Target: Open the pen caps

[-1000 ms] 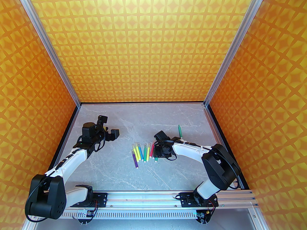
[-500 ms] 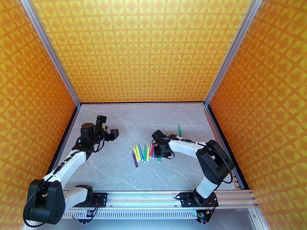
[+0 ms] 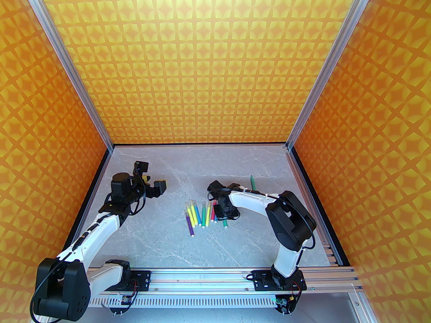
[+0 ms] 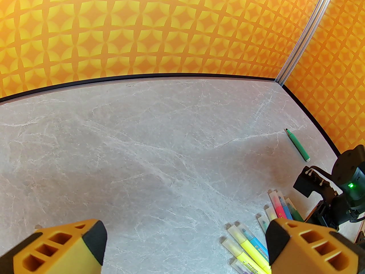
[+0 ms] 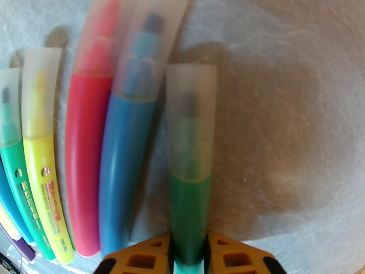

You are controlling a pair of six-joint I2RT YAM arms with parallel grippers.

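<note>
The pen cap (image 5: 190,118) of the green pen (image 5: 189,207) lies at the right edge of the row of pens (image 3: 198,214). It points straight away from the right gripper (image 5: 189,248), which clamps the barrel's rear. The left gripper (image 4: 185,245) hangs spread wide, well left of that row.

Overhead and wrist views, pens (image 3: 194,215) shared
</note>
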